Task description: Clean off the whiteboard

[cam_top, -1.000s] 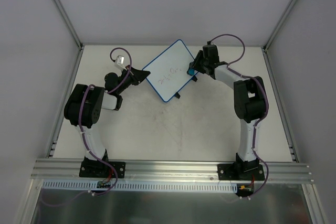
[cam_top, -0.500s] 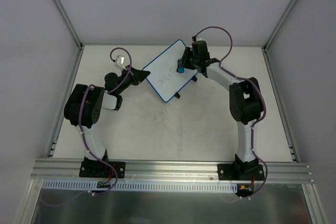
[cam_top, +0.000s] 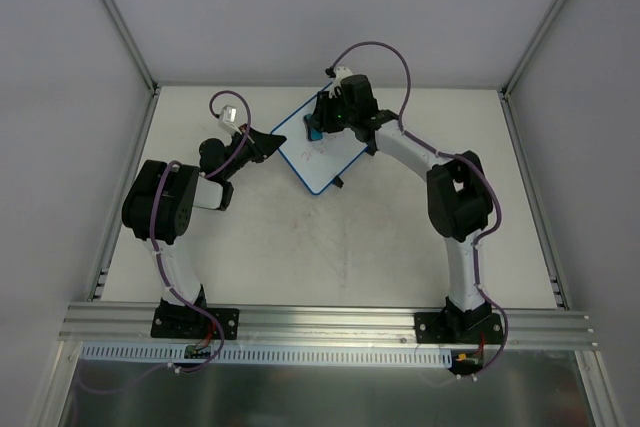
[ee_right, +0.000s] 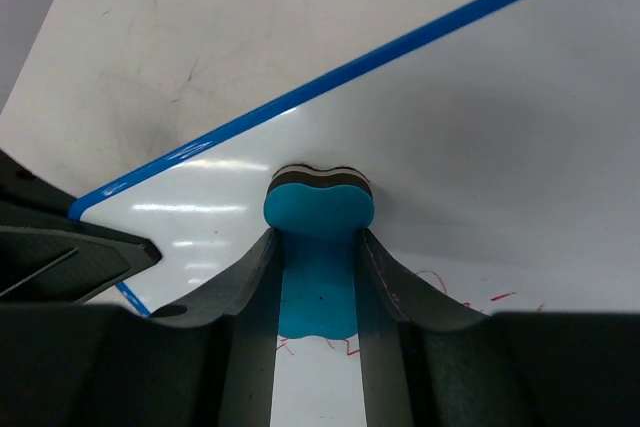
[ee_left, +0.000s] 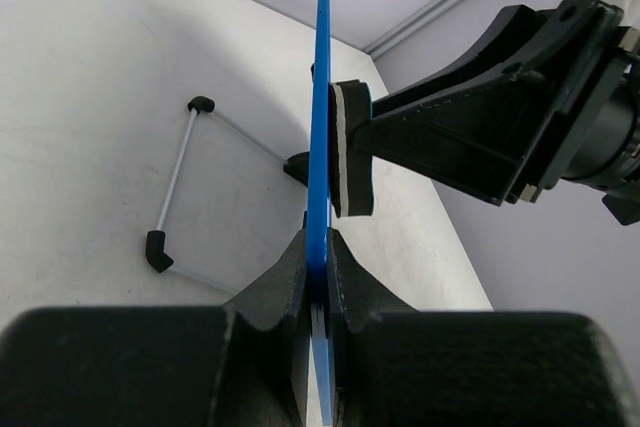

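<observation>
The whiteboard [cam_top: 322, 152], white with a thin blue rim, stands tilted at the back middle of the table. My left gripper [cam_top: 272, 139] is shut on its left edge; in the left wrist view the blue rim [ee_left: 318, 147] runs edge-on between the jaws of my left gripper [ee_left: 318, 257]. My right gripper [cam_top: 318, 127] is shut on a small blue eraser [cam_top: 313, 133] and presses it on the board's upper left part. In the right wrist view the eraser [ee_right: 318, 247] sits between the jaws of my right gripper [ee_right: 318, 277] against the board [ee_right: 480, 127], with faint red handwriting [ee_right: 440, 287] just below it.
The board's wire stand with black feet [ee_left: 170, 197] rests on the table behind the board. A black foot [cam_top: 340, 183] shows at the board's lower edge. Metal frame rails [cam_top: 120, 22] and grey walls enclose the table.
My right gripper has swept the eraser leftward across the board, from its right edge to its upper left part. The left arm and the board have stayed put.
</observation>
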`<action>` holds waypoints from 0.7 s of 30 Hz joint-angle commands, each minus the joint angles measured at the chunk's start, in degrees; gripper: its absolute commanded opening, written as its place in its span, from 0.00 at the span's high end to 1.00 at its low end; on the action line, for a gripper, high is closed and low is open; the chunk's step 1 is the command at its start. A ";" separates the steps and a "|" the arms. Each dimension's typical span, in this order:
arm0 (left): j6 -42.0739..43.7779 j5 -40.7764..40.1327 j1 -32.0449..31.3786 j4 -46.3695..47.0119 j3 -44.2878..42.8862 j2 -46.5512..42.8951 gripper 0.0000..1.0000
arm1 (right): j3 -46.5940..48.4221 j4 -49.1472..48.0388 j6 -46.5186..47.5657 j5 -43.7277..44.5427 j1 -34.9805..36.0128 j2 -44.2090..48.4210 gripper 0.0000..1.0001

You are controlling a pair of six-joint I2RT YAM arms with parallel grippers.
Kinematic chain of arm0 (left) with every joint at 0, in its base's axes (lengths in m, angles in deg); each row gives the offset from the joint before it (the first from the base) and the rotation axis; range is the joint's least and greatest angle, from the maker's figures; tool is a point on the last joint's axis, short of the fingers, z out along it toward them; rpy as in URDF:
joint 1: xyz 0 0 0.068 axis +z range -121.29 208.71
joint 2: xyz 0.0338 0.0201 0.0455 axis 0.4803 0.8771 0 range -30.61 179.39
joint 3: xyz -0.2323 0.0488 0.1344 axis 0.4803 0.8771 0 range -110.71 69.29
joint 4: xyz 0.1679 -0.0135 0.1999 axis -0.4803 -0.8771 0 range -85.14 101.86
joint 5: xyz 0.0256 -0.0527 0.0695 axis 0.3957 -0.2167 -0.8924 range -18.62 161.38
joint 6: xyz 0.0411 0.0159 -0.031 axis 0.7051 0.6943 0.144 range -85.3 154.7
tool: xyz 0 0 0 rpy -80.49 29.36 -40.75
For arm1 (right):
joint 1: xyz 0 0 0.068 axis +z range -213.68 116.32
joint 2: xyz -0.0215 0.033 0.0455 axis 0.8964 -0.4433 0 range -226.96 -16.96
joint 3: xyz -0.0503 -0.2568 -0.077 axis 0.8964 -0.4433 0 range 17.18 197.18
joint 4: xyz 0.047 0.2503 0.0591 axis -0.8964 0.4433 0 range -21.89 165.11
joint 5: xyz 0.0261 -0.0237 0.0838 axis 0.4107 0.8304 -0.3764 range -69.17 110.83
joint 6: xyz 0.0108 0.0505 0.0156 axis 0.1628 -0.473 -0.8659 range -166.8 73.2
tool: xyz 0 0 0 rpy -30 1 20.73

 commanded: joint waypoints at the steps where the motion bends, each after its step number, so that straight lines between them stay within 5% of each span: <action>1: 4.23 6.86 -1.53 15.18 -0.19 0.48 1.00 | 2.13 -1.62 4.16 -6.71 2.31 -1.86 1.00; 13: 4.32 6.94 -1.53 15.18 -0.10 0.39 1.00 | 1.87 -2.06 5.23 -6.28 3.54 -1.60 1.00; 21: 4.41 6.86 -1.53 15.18 -0.01 0.22 1.00 | -2.96 -0.12 3.56 10.94 3.63 0.86 1.00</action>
